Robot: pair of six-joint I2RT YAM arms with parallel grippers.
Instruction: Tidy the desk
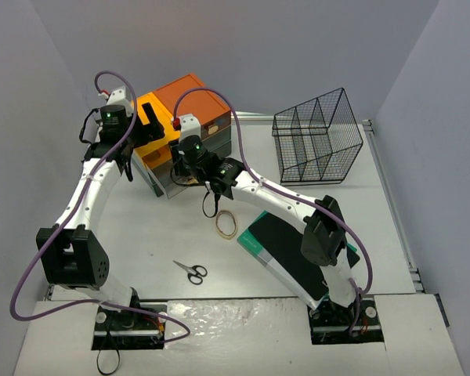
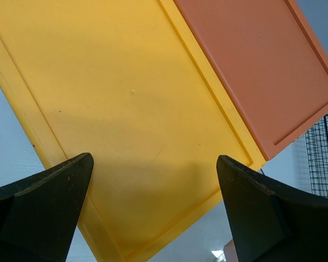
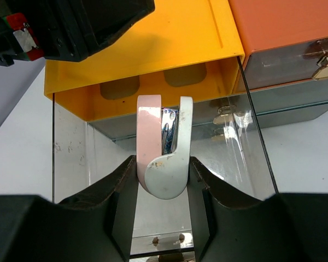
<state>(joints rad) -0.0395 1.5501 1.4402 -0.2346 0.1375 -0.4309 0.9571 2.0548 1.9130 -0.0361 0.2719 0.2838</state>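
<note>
The desk (image 1: 141, 227) is a white tabletop. At its back stands a drawer chest with a yellow top (image 1: 155, 106) and an orange top (image 1: 192, 94). My right gripper (image 3: 163, 164) is shut on a small pink and white tool (image 3: 164, 158) with a metal part inside. It holds the tool upright over a pulled-out clear drawer (image 3: 71, 147) under the yellow top (image 3: 169, 49). In the top view this gripper (image 1: 184, 174) sits at the chest's front. My left gripper (image 2: 153, 164) is open above the yellow top (image 2: 126, 98), with nothing between its fingers (image 1: 153, 121).
A black wire basket (image 1: 317, 145) stands at the back right. A green and black notebook (image 1: 294, 251) lies under my right arm. A tan roll of tape and small scissors (image 1: 191, 271) lie on the desk in front of the chest.
</note>
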